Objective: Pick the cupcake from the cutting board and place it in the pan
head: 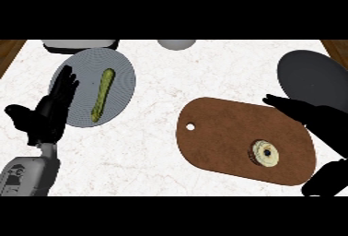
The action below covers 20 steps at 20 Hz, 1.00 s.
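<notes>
Cupcake on board, right half, untouched. Right hand over board's right edge, fingers and thumb spread wide, fingers pointing up-left past cupcake, holding nothing. Pan on table top right, near board, partly behind hand. Left hand resting at left, fingers straight, overlapping plate with green stalk.

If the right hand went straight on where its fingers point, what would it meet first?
Probably nothing: the right hand points up-left past the brown oval cutting board's far edge over white marble counter, missing the pale cupcake. Depth unclear.
</notes>
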Each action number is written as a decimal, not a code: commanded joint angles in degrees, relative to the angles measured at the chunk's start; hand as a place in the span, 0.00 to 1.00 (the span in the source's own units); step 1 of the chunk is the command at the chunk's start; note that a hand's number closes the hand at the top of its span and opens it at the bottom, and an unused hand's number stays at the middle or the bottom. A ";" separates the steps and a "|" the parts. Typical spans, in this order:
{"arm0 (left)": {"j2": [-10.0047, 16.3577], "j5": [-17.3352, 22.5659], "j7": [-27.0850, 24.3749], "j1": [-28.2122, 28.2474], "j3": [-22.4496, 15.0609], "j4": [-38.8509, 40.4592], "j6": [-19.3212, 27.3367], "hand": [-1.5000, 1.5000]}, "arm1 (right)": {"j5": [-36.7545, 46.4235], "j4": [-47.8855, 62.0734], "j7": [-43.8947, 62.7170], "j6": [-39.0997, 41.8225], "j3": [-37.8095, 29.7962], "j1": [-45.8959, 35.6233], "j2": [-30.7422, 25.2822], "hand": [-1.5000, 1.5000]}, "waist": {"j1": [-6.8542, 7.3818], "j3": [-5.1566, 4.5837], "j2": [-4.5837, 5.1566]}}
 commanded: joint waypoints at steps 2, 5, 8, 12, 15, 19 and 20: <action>-1.38 -1.72 -1.91 -1.93 0.64 3.76 -0.07 0.50 | 6.98 6.45 -2.60 2.05 4.37 -4.62 4.45 0.00 | 0.20 -0.01 0.10; -1.47 -1.74 -1.41 -0.17 1.41 1.84 -1.28 0.50 | 5.73 -1.49 -2.97 5.65 -1.05 3.75 2.44 0.00 | -0.29 0.00 -0.07; -0.81 -1.21 3.62 -1.88 2.03 -1.37 -1.67 0.50 | 10.70 4.65 -2.95 5.45 2.30 -1.29 6.32 0.00 | 0.10 0.00 -0.03; -2.32 -2.10 0.33 -0.33 1.80 -0.39 -1.06 0.50 | 18.34 3.63 -4.31 5.06 5.87 1.42 4.05 0.00 | 0.06 0.01 -0.02; -1.42 -1.61 -0.96 -2.06 3.70 2.03 -2.69 0.50 | 18.03 -0.03 0.20 9.05 5.72 1.30 5.80 0.00 | -0.25 -0.02 -0.05; -3.03 -3.20 -1.56 -0.84 2.95 2.19 -1.98 0.50 | 23.14 3.15 2.02 9.30 8.70 -0.01 9.81 0.00 | -0.08 -0.02 -0.02; -4.33 -4.75 3.08 1.13 0.65 -3.75 -0.05 0.50 | 24.73 5.55 -2.27 8.86 7.89 -0.12 8.25 0.00 | 0.09 0.00 -0.05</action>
